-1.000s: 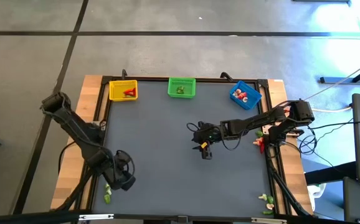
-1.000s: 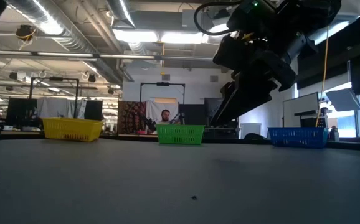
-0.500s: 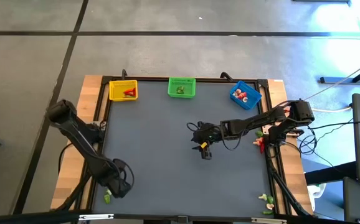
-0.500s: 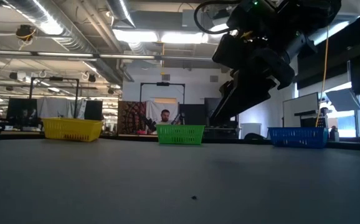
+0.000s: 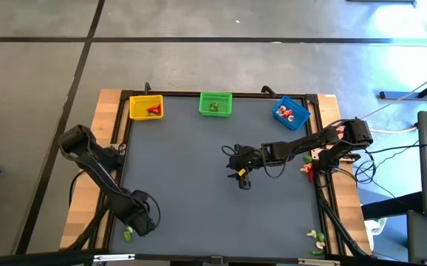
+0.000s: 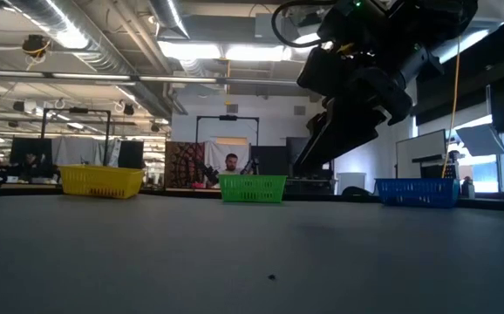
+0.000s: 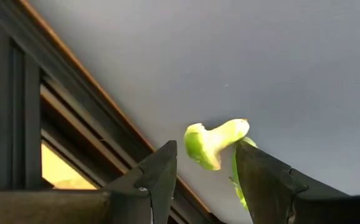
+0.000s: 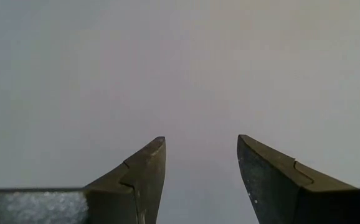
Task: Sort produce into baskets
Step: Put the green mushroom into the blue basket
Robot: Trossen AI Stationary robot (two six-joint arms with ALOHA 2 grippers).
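A green produce piece [image 7: 214,140] lies on the table's dark mat by its left rim, near the front corner [image 5: 128,235]. My left gripper [image 7: 205,158] is open and points steeply down over it, one finger on either side; part of the green piece is hidden behind one finger, and no contact shows. My right gripper [image 5: 243,181] hangs open over mid-table with nothing between its fingers [image 8: 202,146]. The yellow basket [image 5: 146,108], green basket [image 5: 215,104] and blue basket [image 5: 292,112] stand in a row along the far edge, each holding small pieces.
Red and cream pieces [image 5: 307,168] lie by the table's right rim, and more cream and green ones [image 5: 317,238] at the near right corner. The raised dark frame and wooden rim [image 7: 74,118] run close beside the left gripper. A person sits in the room beyond the table.
My left gripper has sunk toward the table's near left corner, onto the green piece, and tipped to point more steeply down. Its fingers have stayed apart. The right arm has kept still.
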